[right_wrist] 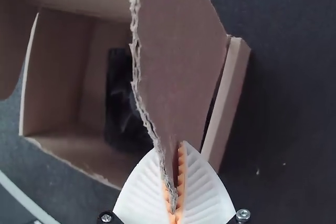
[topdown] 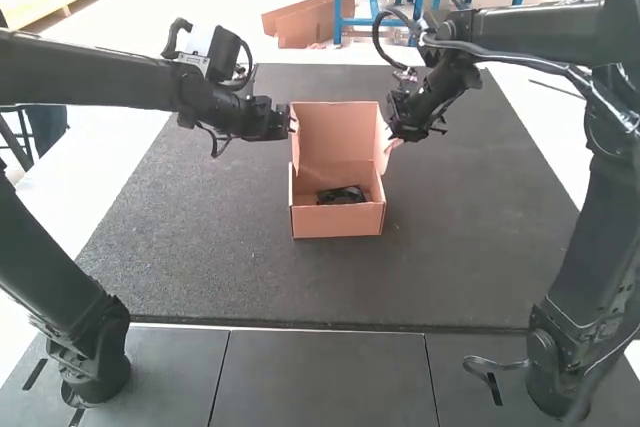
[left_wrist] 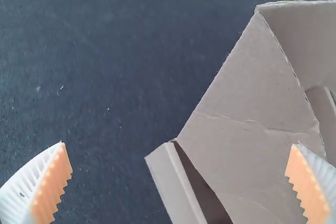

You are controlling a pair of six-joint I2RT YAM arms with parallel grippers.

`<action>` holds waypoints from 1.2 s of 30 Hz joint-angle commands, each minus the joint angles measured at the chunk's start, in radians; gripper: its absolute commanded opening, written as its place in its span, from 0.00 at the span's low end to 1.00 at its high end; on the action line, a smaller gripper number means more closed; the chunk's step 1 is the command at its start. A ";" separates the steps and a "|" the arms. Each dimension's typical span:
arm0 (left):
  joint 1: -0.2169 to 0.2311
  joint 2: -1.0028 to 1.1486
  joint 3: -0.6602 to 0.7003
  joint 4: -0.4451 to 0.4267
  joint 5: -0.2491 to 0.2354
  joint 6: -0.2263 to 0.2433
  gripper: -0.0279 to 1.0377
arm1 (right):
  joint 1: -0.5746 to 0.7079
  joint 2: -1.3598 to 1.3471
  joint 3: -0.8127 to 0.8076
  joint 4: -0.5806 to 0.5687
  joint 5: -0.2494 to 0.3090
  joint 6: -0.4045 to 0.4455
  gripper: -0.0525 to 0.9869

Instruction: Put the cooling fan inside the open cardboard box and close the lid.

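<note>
Cooling fan (topdown: 340, 194) inside box (topdown: 337, 219) (lid (topdown: 335, 132) upright)

The high view looks forward and down from above and behind, taking in the black mat (topdown: 180, 237). Both wrist views sit close against the cardboard box (topdown: 337, 219), which all three views share.

Access into the box (topdown: 337, 219) is open from above. The upright lid (topdown: 335, 132) blocks 12 o'clock. My left gripper (topdown: 291, 119), spread, crowds 10 o'clock; my right gripper (topdown: 398, 139) clamps the flap (right_wrist: 173, 77) at 2 o'clock. The mat (topdown: 200, 237) at 6 o'clock is free.
</note>
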 commanded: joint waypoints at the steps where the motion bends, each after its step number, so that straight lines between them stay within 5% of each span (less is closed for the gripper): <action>1: -0.009 -0.044 -0.016 0.002 0.012 -0.005 0.93 | 0.026 -0.037 -0.032 -0.001 -0.035 0.020 0.04; 12: -0.009 -0.073 -0.068 0.005 0.014 -0.005 0.93 | 0.049 -0.051 -0.070 0.028 -0.124 0.052 0.04; 19: -0.009 -0.100 -0.103 0.010 0.017 -0.006 0.93 | 0.092 -0.051 -0.138 0.047 -0.124 0.059 0.04; 30: -0.019 -0.151 -0.159 -0.010 0.032 -0.008 0.93 | 0.095 -0.051 -0.189 0.056 -0.002 0.006 0.04; 36: -0.013 -0.226 -0.136 -0.013 -0.014 -0.015 0.93 | 0.093 -0.051 -0.179 0.057 0.037 0.005 0.04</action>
